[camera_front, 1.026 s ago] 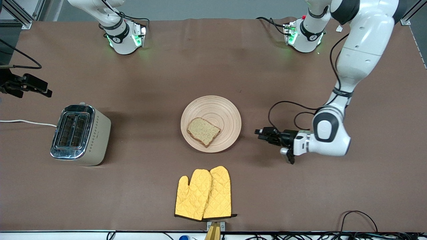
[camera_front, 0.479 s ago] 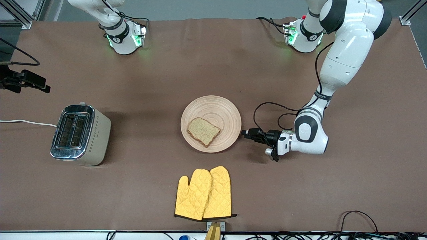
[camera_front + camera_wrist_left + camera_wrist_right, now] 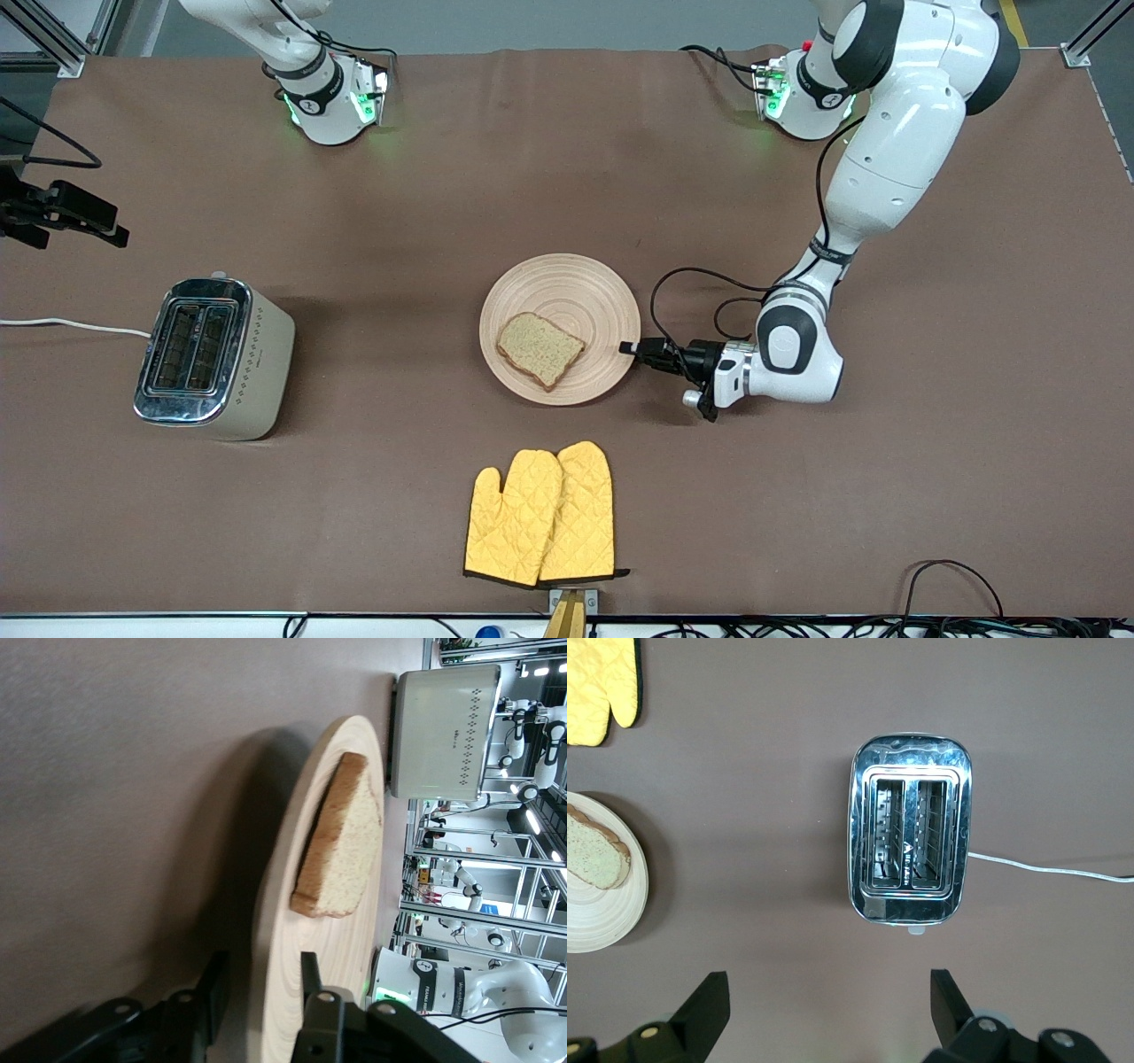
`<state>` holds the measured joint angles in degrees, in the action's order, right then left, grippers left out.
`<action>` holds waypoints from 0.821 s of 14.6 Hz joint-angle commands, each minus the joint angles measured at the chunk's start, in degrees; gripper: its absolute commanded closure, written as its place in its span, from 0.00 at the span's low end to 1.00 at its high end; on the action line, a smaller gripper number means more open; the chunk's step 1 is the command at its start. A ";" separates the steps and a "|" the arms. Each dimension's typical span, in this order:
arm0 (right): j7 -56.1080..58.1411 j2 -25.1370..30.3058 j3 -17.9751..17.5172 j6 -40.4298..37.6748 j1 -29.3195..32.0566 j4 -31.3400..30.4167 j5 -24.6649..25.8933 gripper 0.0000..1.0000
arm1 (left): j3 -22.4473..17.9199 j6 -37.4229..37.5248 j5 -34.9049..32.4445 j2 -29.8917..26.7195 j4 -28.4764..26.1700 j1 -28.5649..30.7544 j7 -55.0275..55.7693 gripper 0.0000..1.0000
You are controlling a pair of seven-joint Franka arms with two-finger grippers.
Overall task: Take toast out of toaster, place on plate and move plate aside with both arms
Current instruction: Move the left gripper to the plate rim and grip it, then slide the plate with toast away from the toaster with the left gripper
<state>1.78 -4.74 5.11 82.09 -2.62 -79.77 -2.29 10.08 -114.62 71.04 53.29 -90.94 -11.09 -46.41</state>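
The slice of brown speckled wholemeal toast [image 3: 540, 350] is seen lying flat on the round pale wooden plate [image 3: 580, 285], toward the part of it nearer the front camera, so the lifting and placing steps can be judged as done. Both slots of the boxy cream-sided, chrome-topped toaster [image 3: 213, 357] are shown empty in the right wrist view; the toaster stands toward the right arm's end of the table, well apart from the plate, with its white cord [image 3: 71, 325] trailing off the table edge.

The left gripper [image 3: 631, 347] is brought in low and sideways at the plate's rim on the side toward the left arm's end. In the left wrist view its two black fingers [image 3: 308, 967] are seen set one above and one below the rim, with a gap showing on each side (no firm pinch on the wood can be made out yet). This low, level approach is judged to suit a thin rim, which can only be taken edge-on.

The right gripper [image 3: 66, 213] is held up above the toaster, its jaws spread wide and empty; this arm is waiting.

A pair of yellow quilted oven mitts [image 3: 542, 517] is left untouched nearer the front camera than the plate.
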 commanded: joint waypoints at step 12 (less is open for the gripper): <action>0.68 5.71 0.08 -2.82 -4.41 -4.61 1.85 0.00 | -0.94 -0.25 -0.37 -12.49 -5.28 6.33 2.55 1.00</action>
<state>2.06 -1.57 4.76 79.18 -7.00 -81.79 -1.58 8.87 -116.10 70.99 47.79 -90.87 -7.84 -44.72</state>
